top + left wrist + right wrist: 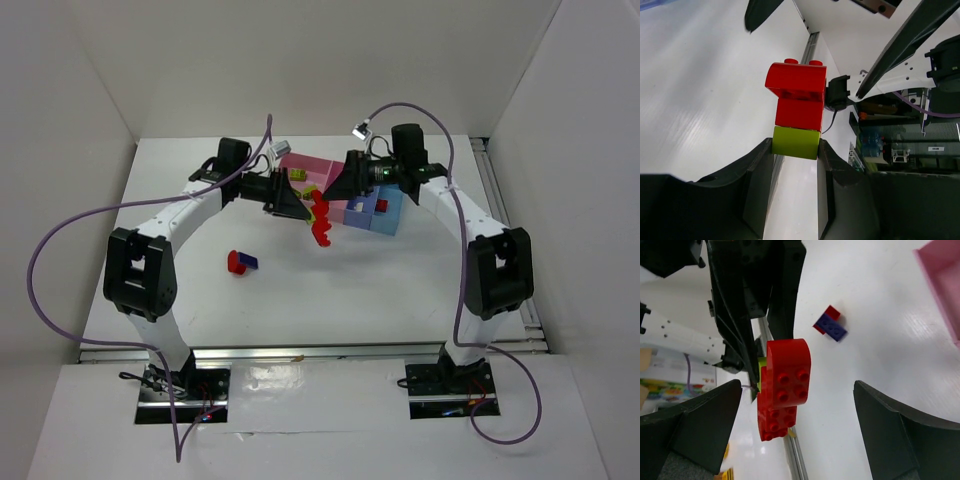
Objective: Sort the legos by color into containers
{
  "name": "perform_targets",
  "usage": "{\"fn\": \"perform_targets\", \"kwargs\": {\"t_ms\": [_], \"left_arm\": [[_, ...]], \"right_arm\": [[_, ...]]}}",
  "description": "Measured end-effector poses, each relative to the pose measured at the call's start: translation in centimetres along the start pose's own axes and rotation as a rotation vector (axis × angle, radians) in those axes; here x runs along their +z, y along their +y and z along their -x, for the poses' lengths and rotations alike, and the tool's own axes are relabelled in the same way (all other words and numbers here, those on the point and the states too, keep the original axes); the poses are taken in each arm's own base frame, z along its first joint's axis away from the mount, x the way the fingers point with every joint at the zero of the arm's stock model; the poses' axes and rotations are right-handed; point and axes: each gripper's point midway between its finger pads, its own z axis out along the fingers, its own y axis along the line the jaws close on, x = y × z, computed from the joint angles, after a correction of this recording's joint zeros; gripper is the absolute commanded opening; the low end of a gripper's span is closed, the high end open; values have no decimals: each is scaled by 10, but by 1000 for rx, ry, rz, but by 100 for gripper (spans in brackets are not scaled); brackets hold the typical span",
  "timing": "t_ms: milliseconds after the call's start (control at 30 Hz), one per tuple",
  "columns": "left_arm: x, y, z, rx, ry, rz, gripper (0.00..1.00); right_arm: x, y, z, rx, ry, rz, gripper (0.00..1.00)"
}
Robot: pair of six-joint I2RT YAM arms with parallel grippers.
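Note:
My left gripper is shut on a lime-green brick that carries two red bricks, and holds the stack in the air. The red stack hangs in front of the containers. My right gripper is wide open, and the red stack sits between its fingers without touching them. A joined red and dark blue lego lies on the table, also in the right wrist view. Lime-green legos lie in the large pink bin.
The bins stand in a row at the back centre: pink ones, then blue ones on the right. A pink bin wall shows at the right wrist view's edge. White walls enclose the table.

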Motion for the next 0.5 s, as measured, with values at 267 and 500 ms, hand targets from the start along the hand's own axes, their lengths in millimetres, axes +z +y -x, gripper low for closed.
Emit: {"fn": "perform_targets", "kwargs": {"t_ms": [267, 500], "left_arm": [[3, -6, -1, 14, 12, -19, 0], [3, -6, -1, 29, 13, -22, 0]], "right_arm": [[15, 14, -15, 5, 71, 120, 83], [26, 24, -27, 4, 112, 178, 63]]}}
